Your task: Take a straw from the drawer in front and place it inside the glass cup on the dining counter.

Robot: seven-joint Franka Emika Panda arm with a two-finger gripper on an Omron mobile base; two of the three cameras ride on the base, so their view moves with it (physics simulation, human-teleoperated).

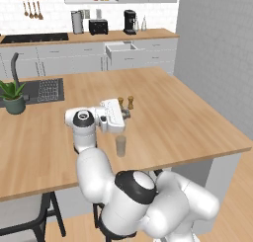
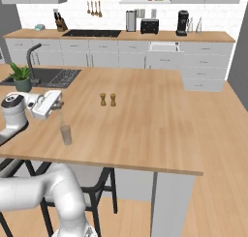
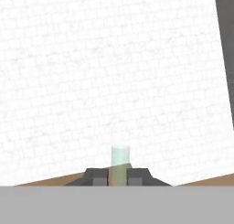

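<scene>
Item one: my two-finger dark gripper [image 2: 60,107], jaws pinched shut on the thin pale whitish-yellow straw [image 2: 62,117], which hangs upright from them. Item two: small clear greyish cylindrical glass cup [image 2: 66,135], standing near the near edge of the large light-wood dining counter [image 2: 145,129], directly under the straw; I cannot tell whether the tip has entered the rim. Item three: two small brown wooden shakers [image 2: 108,99], side by side toward the counter's middle. Item four, far: white box drawer [image 1: 120,50], standing open in the wall cabinets.
</scene>
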